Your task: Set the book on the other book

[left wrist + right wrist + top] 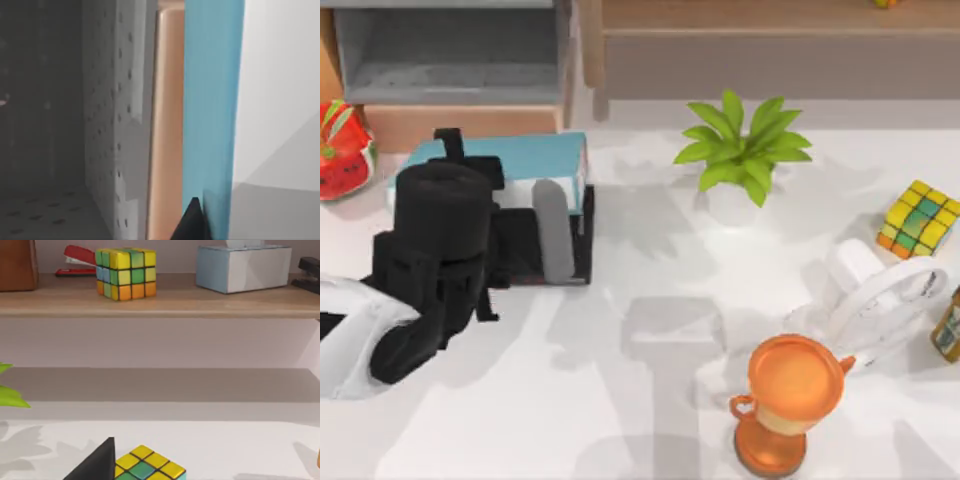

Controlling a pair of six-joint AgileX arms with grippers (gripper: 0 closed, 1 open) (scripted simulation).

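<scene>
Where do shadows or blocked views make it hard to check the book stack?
Top view: the left gripper and its arm cover part of the light blue book and the black book; soft shadows cross the table. Left wrist view: too close; the blue cover is a strip.

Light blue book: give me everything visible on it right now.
The flat rectangular light blue book has a plain, unmarked cover and a pale whitish edge on its front side. The left gripper holds it at the table's left rear, in front of the wooden shelf unit, over the black book, whose dark edge shows past its right and front sides. The left arm's black gripper covers part of it from above. In the left wrist view the cover runs as a blue band.
</scene>
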